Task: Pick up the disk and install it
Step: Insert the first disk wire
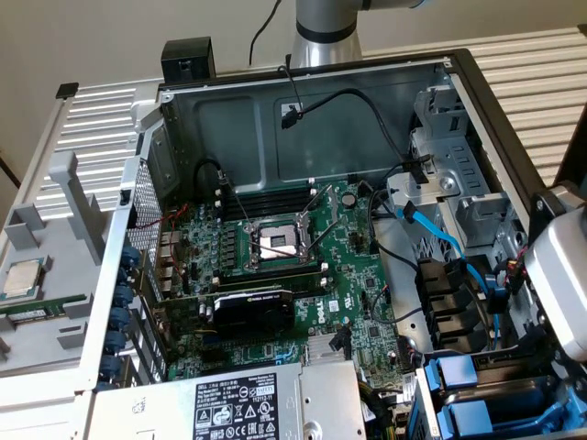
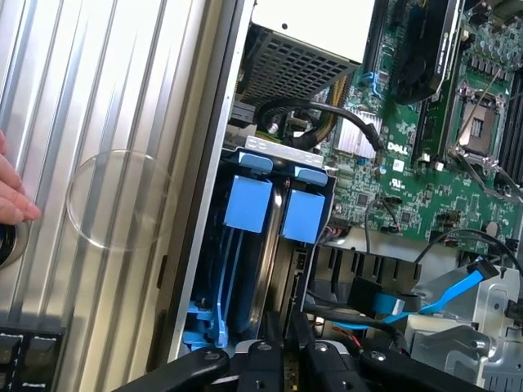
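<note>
We see a ribbed tabletop (image 2: 122,98) of brushed, softly shiny metal, smooth blue plastic carrier tabs (image 2: 248,202), a matt green motherboard (image 2: 425,188), and a case wall (image 1: 348,128), perhaps bare grey steel.

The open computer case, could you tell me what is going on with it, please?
A robot arm is at the drive bay in the case. Its pincer hangs just over two blue carriers standing on edge side by side, with what looks like the disk as a silver edge between them. Whether it grips the disk, I cannot tell. A person's fingers rest on the ribbed surface outside the case.
</note>
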